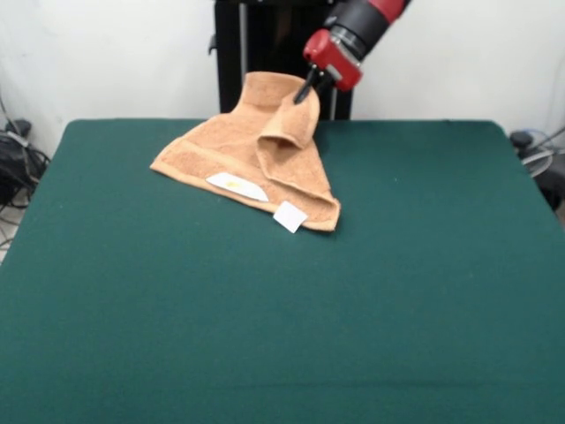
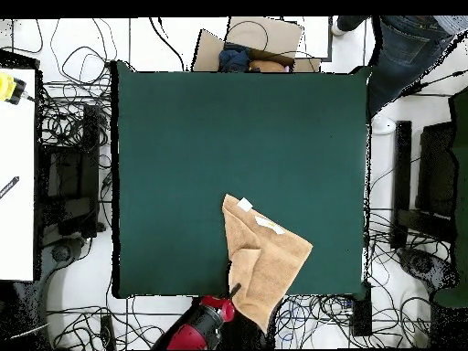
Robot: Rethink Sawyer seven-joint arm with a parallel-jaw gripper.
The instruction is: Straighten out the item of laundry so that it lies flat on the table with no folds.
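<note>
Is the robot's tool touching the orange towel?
Touching. In the front view the tool pinches the towel, holding a raised fold up off the table.

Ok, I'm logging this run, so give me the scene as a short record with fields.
towel: orange-tan, partly lifted, folded over itself, far part past the table edge
tags: two white, on the towel's edge facing the front camera
gripper: shut on the towel's raised corner
table: dark green
bystander: a person's legs at the overhead view's edge
</note>
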